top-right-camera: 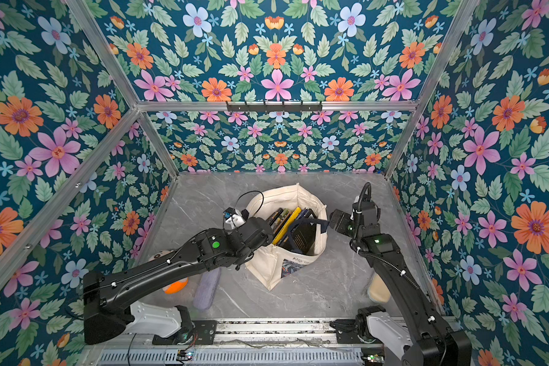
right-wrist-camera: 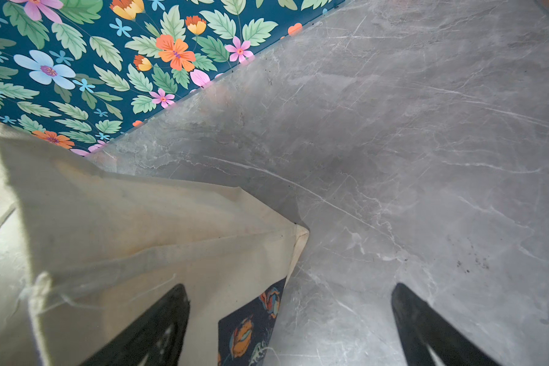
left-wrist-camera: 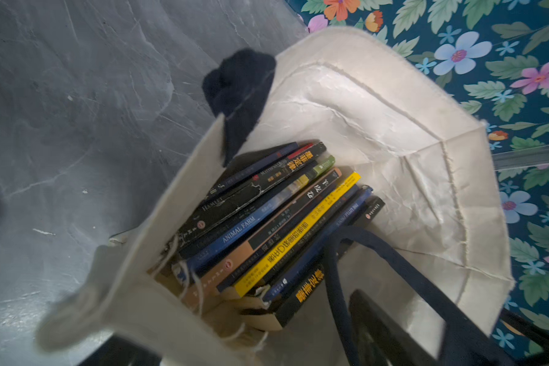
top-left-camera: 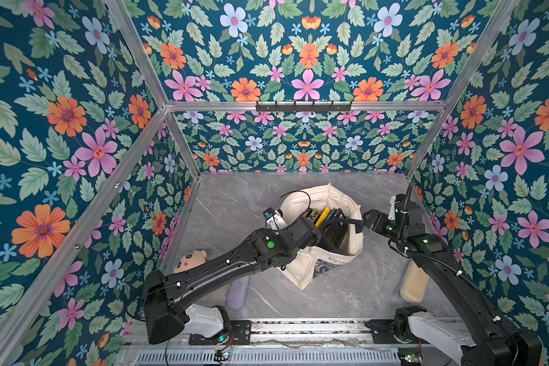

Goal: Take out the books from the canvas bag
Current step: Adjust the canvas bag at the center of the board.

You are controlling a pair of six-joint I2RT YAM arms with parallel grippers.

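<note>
The cream canvas bag [top-left-camera: 324, 196] [top-right-camera: 279, 196] stands open in the middle of the table. Several books [top-left-camera: 319, 215] [top-right-camera: 286, 221] stand on edge inside it, and their spines show in the left wrist view [left-wrist-camera: 267, 228]: navy, black, tan and bright yellow. My left gripper [top-left-camera: 328, 244] [left-wrist-camera: 235, 332] is open at the bag's near-left rim. One of its fingers [left-wrist-camera: 381, 329] is inside beside the books, within a navy handle [left-wrist-camera: 339, 285]; the other is outside the canvas wall. My right gripper [top-left-camera: 366, 220] [right-wrist-camera: 292, 329] is wide open at the bag's right corner [right-wrist-camera: 298, 234], holding nothing.
A plush doll [top-left-camera: 189, 260] and a lilac pouch [top-left-camera: 238, 291] lie at the front left, under my left arm. A beige oblong item [top-left-camera: 414, 282] lies at the front right by the wall. Floral walls close in three sides.
</note>
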